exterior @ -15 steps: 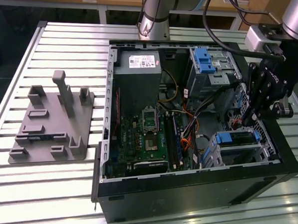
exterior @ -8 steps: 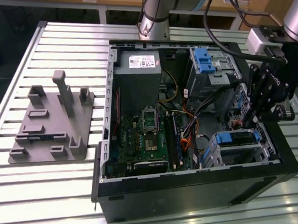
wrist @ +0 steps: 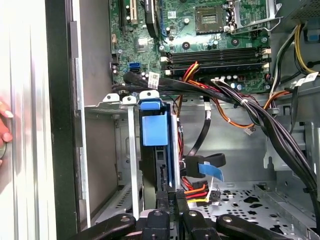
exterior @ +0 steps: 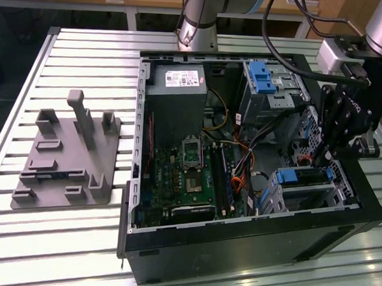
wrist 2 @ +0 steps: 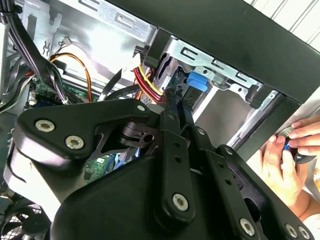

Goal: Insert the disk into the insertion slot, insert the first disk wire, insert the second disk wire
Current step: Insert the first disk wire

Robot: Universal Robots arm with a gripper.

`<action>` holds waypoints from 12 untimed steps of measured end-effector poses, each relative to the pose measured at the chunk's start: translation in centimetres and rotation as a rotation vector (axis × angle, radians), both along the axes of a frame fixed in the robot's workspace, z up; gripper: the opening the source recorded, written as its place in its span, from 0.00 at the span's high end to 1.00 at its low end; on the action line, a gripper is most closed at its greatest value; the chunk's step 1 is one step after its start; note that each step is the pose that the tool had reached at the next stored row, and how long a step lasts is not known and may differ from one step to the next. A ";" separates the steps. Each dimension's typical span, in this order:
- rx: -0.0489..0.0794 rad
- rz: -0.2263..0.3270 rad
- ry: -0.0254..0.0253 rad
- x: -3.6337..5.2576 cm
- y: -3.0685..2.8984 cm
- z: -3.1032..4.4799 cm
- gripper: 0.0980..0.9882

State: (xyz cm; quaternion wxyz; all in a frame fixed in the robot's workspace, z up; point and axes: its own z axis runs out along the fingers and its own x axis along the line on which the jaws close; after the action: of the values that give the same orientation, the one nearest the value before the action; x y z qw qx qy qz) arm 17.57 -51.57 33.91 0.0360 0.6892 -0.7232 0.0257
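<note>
The disk (exterior: pixel 302 177), in its blue carrier, sits inside the insertion slot (exterior: pixel 313 199), a grey metal cage at the case's corner on the exterior view's right. My black gripper (exterior: pixel 323 159) reaches down into the case right at that cage. In the first wrist view the blue carrier (wrist: pixel 152 127) stands between the cage walls (wrist: pixel 131 160), and my gripper (wrist: pixel 169 194) is at the disk's near end. Its fingers are closed together on the black plug of a red and yellow disk wire (wrist: pixel 196 190). In the second wrist view that wire (wrist 2: pixel 148 82) ends at my gripper (wrist 2: pixel 179 98), beside the blue carrier (wrist 2: pixel 196 82).
A blue flat cable (wrist: pixel 210 168) and thick black wire bundles (wrist: pixel 260 117) hang close by. A taller bay with a blue latch (exterior: pixel 262 76), the power supply (exterior: pixel 178 84) and the motherboard (exterior: pixel 189 175) share the case. A grey fixture (exterior: pixel 68 156) lies on the table. A person's hand (wrist 2: pixel 287 155) is outside the case wall.
</note>
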 end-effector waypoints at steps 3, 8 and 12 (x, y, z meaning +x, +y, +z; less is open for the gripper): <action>0.000 0.000 0.0000 0.00 -0.09 -0.05 0.92; 0.000 0.000 -0.0001 -0.04 -0.17 -0.13 0.92; 0.000 0.000 0.0000 -0.08 -0.17 -0.22 0.92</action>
State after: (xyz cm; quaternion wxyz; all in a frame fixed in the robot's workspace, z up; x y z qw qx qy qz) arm 17.49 -51.74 33.69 0.0361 0.6893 -0.7232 0.0258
